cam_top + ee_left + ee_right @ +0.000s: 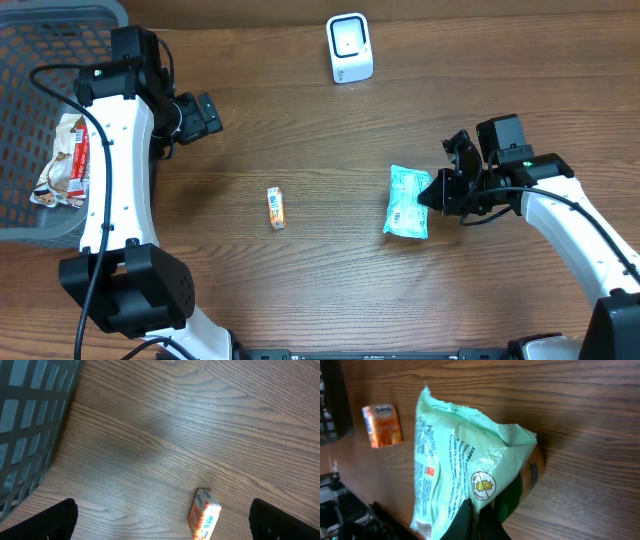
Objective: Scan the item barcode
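Note:
A pale green packet [407, 203] is held above the wooden table at centre right. My right gripper [432, 192] is shut on its right edge. In the right wrist view the fingers [479, 510] pinch the packet [465, 460] just below a round yellow logo. A barcode shows on the packet. The white scanner [349, 48] stands at the back centre, well apart from the packet. My left gripper [205, 115] hangs open over the table near the basket, nothing between its fingers [167, 522].
A small orange box [276, 208] lies mid-table, seen by the left wrist [204, 520] and the right wrist [382, 425]. A grey basket [40, 60] with a red-and-white packet [65, 160] fills the far left, its wall [30, 420] close to my left gripper.

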